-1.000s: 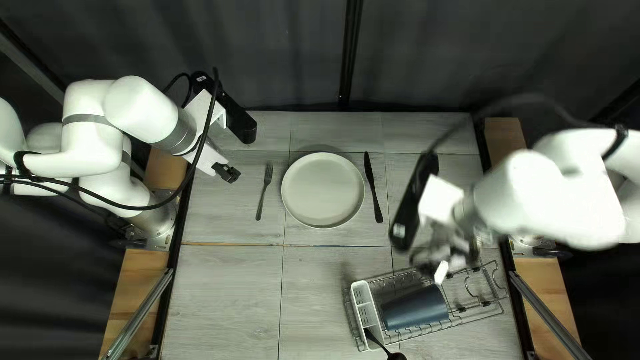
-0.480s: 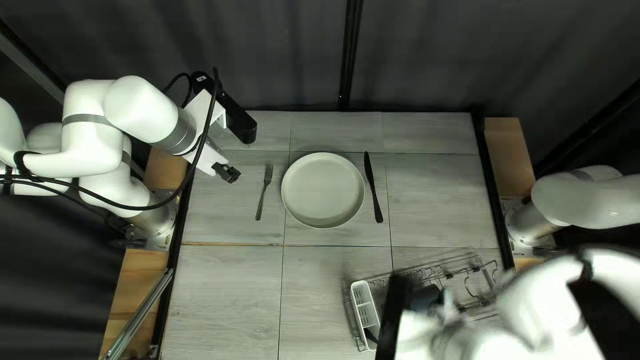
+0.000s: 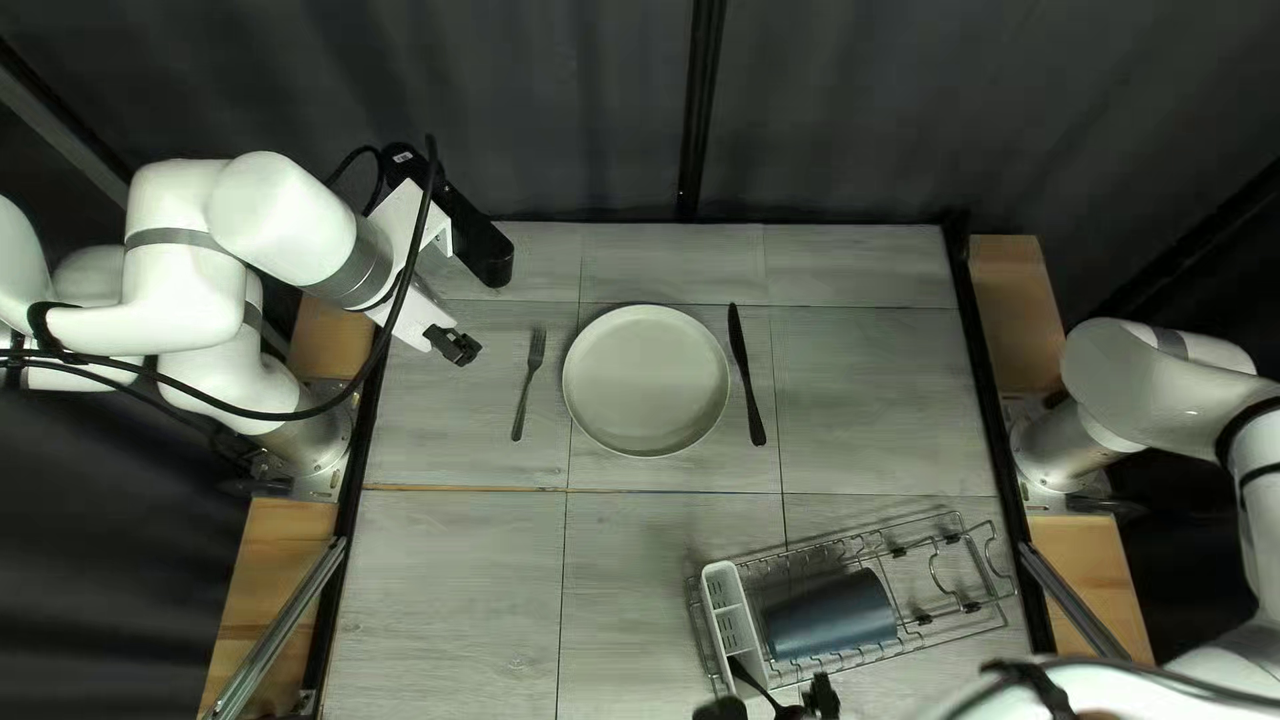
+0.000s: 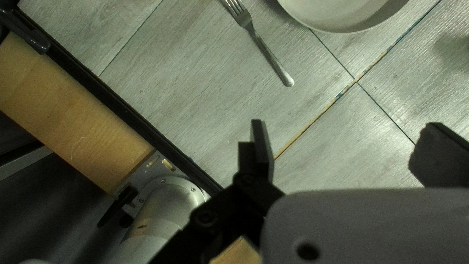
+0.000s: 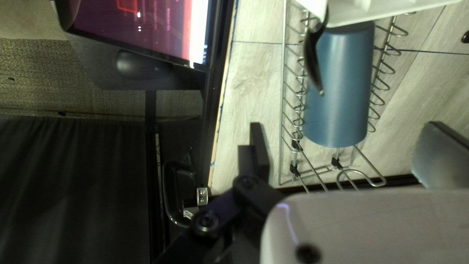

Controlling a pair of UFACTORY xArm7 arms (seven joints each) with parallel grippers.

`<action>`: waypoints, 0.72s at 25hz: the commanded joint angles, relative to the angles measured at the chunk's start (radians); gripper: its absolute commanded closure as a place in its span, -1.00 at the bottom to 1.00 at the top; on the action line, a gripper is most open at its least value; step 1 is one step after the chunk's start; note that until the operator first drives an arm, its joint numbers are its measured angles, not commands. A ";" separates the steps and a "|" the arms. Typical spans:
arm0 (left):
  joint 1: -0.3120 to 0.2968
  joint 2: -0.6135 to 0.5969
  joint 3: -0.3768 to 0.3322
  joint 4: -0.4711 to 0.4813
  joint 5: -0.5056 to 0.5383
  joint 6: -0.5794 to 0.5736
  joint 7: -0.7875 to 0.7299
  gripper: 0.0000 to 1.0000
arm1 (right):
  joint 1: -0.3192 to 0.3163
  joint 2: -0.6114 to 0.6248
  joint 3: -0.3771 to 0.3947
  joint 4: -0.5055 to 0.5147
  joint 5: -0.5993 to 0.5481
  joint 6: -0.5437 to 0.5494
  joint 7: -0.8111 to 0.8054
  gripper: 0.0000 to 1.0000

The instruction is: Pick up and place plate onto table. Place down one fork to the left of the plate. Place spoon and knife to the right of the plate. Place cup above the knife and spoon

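so my right hand is hanging wide open, gripping nothing, and the spoon is sitting ahead, leaning lengthwise out of the caddy toward the table's near edge.

White rounded arms, grey joint bands, black cables, dark round screws

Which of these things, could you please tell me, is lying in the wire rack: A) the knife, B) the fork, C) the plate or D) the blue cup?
D, as the blue cup lies on its side within the wire rack.
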 commanded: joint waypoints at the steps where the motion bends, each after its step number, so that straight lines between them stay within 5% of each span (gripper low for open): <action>1: 0.000 0.000 0.000 0.000 0.000 0.000 0.000 -1.00 | 0.000 0.001 -0.001 -0.002 0.000 -0.001 0.000 -1.00; 18: 0.000 0.000 0.000 0.000 0.000 0.000 0.000 -1.00 | -0.015 -0.096 0.047 0.129 -0.053 0.002 -0.107 -1.00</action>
